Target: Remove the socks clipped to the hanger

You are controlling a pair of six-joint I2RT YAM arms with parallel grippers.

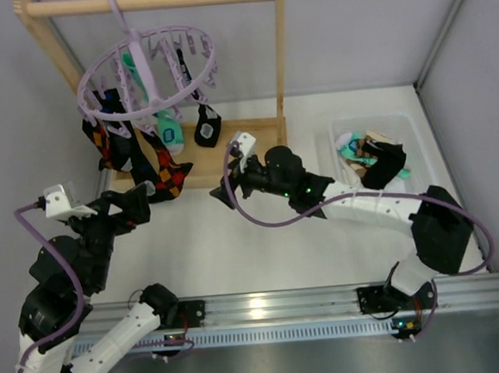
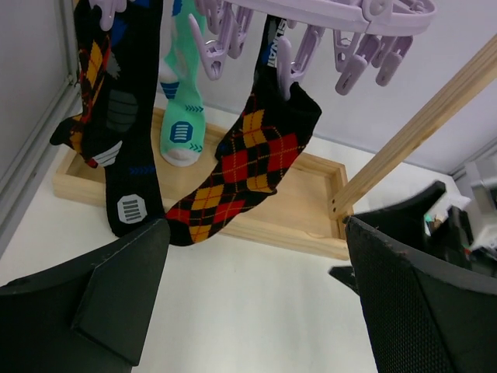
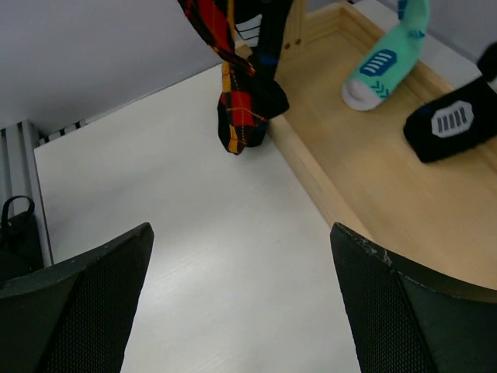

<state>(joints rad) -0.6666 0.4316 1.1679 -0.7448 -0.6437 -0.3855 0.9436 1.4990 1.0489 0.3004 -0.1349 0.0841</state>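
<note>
Hanger: argyle sock [image 2: 248, 167] beyond left pincer [image 2: 256, 227]

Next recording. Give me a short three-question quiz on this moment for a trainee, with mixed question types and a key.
1. True or false: the hanger has no socks clipped to it.
2. Where do the loose socks lie? A) over the wooden top rail B) in the clear bin at the right C) on the bare table
3. What do the left gripper and the right gripper hold?

Key:
1. False: an argyle sock and a teal sock, among others, hang from it.
2. B.
3. Nothing. Both are open and empty.
</note>
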